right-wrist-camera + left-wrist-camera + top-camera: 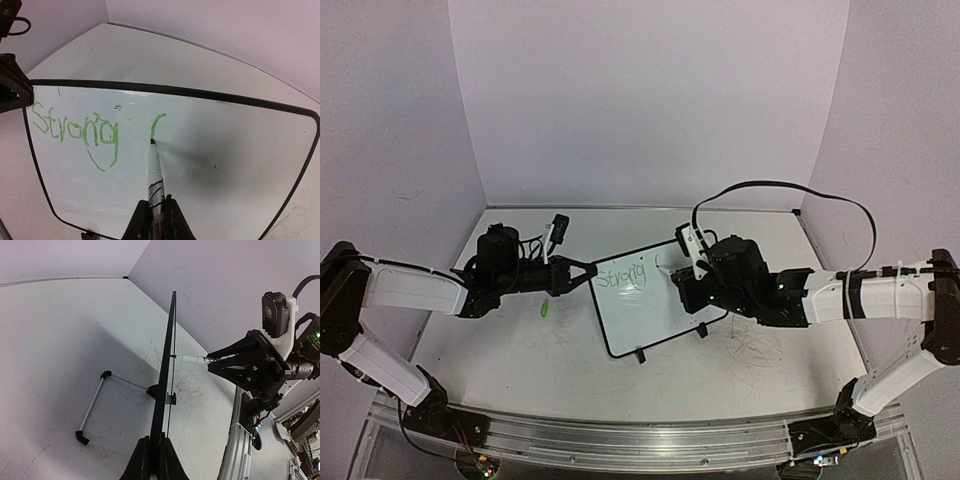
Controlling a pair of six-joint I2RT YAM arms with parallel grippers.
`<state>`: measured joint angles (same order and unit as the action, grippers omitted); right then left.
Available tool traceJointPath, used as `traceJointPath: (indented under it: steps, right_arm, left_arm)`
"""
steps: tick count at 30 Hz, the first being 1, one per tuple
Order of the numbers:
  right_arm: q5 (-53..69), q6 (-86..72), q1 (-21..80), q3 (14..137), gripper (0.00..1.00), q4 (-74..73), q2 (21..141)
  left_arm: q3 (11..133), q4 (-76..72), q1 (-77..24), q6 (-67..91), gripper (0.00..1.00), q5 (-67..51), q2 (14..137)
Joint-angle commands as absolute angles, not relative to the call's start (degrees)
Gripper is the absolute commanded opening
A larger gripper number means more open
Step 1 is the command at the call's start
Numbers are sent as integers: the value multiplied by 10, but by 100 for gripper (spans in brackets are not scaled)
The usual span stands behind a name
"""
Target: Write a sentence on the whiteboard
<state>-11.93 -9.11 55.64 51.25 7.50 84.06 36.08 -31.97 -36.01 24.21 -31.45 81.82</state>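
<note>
The whiteboard stands tilted at the table's middle. My left gripper is shut on its left edge; in the left wrist view the board shows edge-on between my fingers. My right gripper is shut on a white marker, whose tip touches the board. Of the sentence, the green word "Strong" shows, with a short curved green stroke to its right, ending at the marker tip. The marker also shows in the left wrist view, touching the board's written face.
A small green cap lies on the table left of the board. A wire stand with black feet props the board from behind. Faint grey scribbles mark the table at the right. Purple walls enclose the back and sides.
</note>
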Motion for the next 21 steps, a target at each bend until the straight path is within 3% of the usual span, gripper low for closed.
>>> traceJointPath:
  steps: [1,13,21]
  right_arm:
    - [-116,-107,555,500,0,62,828]
    - [-162,-117,555,502,0,50,804]
    - [-92,-94,555,516,0,88,793]
  left_arm:
    - [378,-306,-359,231,0,-305,825]
    - [377,-306,-359,230,0,-305,825]
    - [377,-306,-359,230,0,-305,824]
